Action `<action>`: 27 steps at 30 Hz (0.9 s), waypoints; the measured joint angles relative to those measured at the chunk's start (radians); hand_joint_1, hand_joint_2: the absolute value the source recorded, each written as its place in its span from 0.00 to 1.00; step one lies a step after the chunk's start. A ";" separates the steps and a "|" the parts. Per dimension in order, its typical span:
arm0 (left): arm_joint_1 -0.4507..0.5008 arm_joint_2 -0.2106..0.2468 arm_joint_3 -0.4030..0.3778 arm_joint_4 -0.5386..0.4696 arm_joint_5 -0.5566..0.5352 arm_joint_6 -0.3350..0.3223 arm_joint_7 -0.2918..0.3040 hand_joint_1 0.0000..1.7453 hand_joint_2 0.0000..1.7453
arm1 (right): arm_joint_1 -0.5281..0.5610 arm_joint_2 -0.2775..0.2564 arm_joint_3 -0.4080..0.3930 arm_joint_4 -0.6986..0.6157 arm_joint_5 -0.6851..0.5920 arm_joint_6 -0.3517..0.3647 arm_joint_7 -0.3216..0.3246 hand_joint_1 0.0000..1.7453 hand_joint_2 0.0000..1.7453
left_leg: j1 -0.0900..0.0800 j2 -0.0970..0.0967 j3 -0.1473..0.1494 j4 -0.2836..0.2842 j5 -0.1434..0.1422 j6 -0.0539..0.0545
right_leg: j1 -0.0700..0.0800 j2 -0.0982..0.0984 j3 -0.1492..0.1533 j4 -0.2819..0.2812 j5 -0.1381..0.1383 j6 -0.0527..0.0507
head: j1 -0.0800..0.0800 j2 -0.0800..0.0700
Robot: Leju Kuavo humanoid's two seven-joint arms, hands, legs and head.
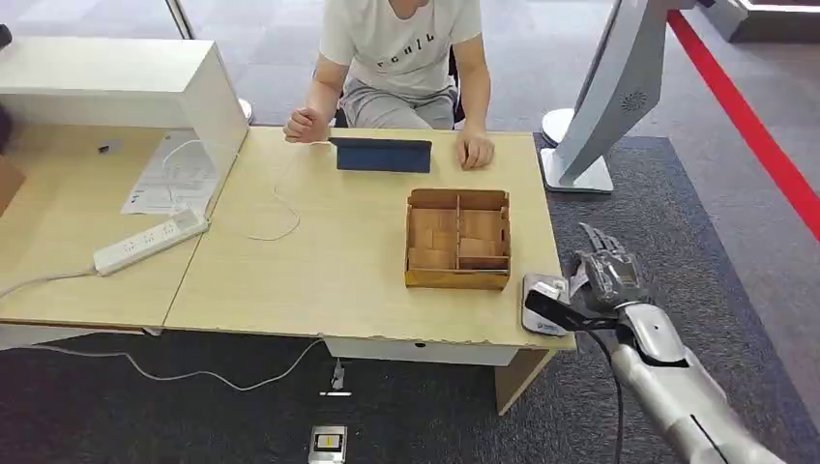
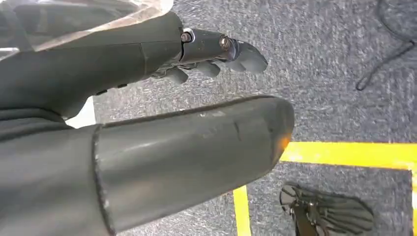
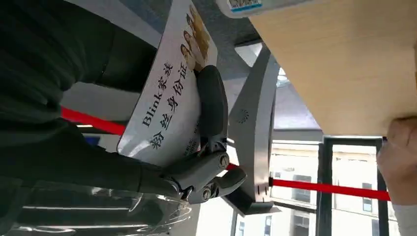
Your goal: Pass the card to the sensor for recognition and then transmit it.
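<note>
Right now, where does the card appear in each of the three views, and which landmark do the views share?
Head view: the card is seen edge-on in the right hand, over the white sensor at the table's near right corner.
Left wrist view: not in it.
Right wrist view: upper middle, printed face showing, held by a dark finger.
Shared landmark: the red barrier strap.

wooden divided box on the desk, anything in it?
No: in the head view the wooden box on the desk shows only bare wooden compartments with nothing lying inside them.

A glossy printed card is seen; the table looks like pale matt wood (the box on it too).
</note>
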 joint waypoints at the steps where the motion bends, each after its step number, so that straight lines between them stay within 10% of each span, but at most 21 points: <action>1: 0.000 0.001 0.000 0.000 0.000 -0.001 0.000 0.00 0.00 | 0.005 -0.003 0.000 0.003 -0.004 0.001 0.003 1.00 1.00 | 0.000 0.000 0.000 0.000 0.000 0.000 | 0.000 0.000 0.000 0.000 0.000 0.000 | 0.000 0.000; 27: -0.001 0.006 0.000 0.000 0.006 0.008 0.011 0.00 0.00 | -0.002 -0.023 -0.003 0.039 -0.042 0.007 -0.019 1.00 1.00 | 0.000 0.000 0.000 0.000 0.000 0.000 | 0.000 0.000 0.000 0.000 0.000 0.000 | 0.000 0.000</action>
